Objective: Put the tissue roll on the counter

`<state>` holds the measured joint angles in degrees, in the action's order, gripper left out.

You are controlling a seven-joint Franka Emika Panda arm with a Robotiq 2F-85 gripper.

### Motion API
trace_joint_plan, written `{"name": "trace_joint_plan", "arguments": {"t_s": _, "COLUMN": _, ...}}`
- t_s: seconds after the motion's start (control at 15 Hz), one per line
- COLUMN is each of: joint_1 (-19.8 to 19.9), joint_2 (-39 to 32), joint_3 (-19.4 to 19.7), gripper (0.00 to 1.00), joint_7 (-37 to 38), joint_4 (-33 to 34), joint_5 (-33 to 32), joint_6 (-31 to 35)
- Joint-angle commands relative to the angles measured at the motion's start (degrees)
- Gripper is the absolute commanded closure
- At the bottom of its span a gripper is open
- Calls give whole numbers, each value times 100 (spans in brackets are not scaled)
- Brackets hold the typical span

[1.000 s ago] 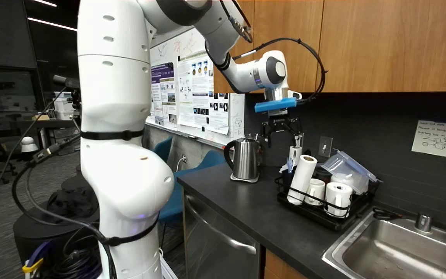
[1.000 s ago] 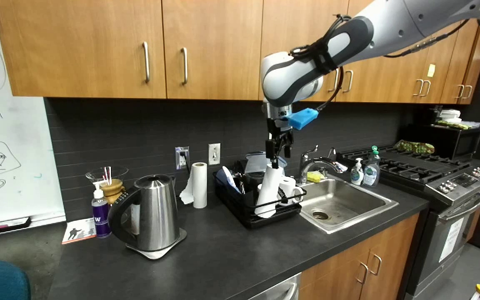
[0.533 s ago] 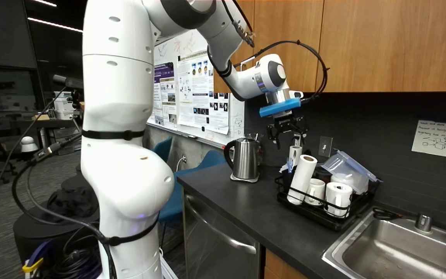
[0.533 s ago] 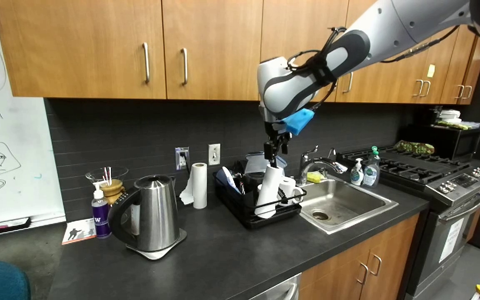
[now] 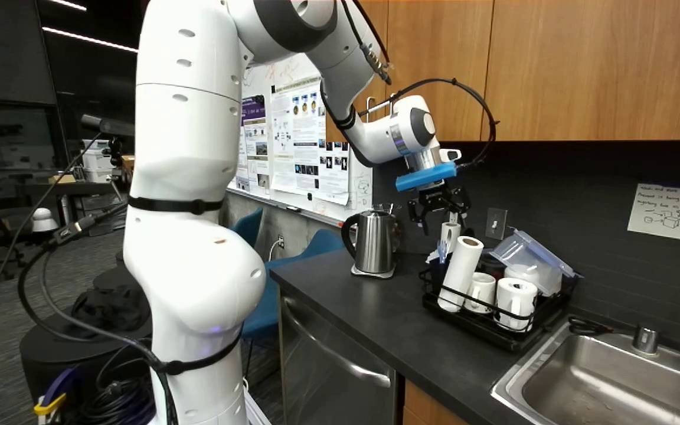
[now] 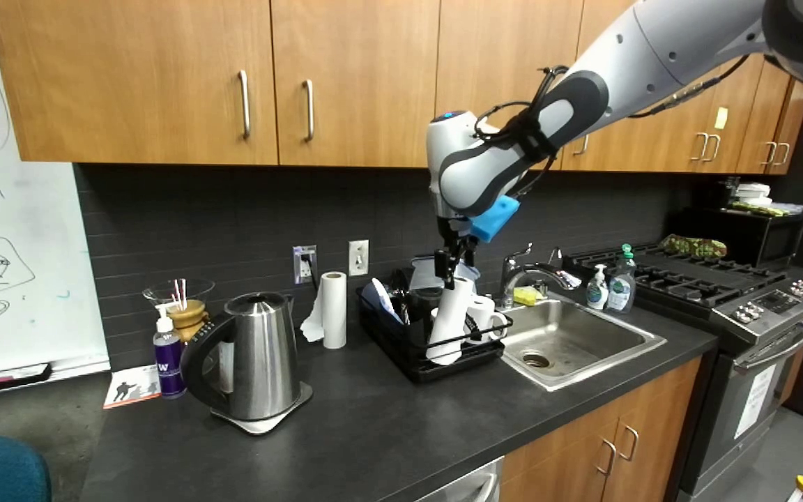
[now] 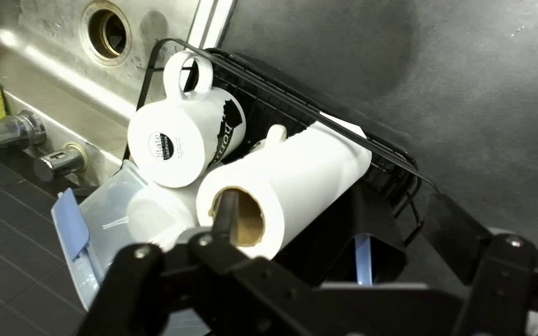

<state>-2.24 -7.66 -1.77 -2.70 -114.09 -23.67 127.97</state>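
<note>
I'm hovering, black fingers [image 7: 455,234] spread wide, over this leaning white paper roll [image 7: 308,172], tbh risking toppling it if one's snagging its brown cardboard core [image 7: 251,224].

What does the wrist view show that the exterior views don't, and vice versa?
Wrist view only: clear lettering on the base of a white mug; one finger overlapping the open core of the tissue roll.
Exterior views only: steel kettle, upright paper roll, wooden cabinets, robot arm.
Both: tissue roll leaning in black dish rack, counter, sink, open gripper.

Exterior views share the counter [image 6: 373,432]; wrist view looks down.
</note>
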Motion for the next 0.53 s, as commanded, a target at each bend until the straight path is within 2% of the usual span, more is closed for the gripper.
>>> {"name": "trace_joint_plan", "arguments": {"t_s": 0.0, "joint_1": -61, "joint_2": -64, "joint_3": 58, "gripper": 0, "joint_7": 282, "joint_4": -87, "joint_5": -246, "joint_6": 222}}
{"name": "trace_joint_plan", "arguments": {"t_s": 0.47, "joint_1": -105, "joint_2": -126, "joint_3": 135, "gripper": 0, "joint_7": 804, "joint_4": -131, "joint_5": -828, "joint_6": 569}}
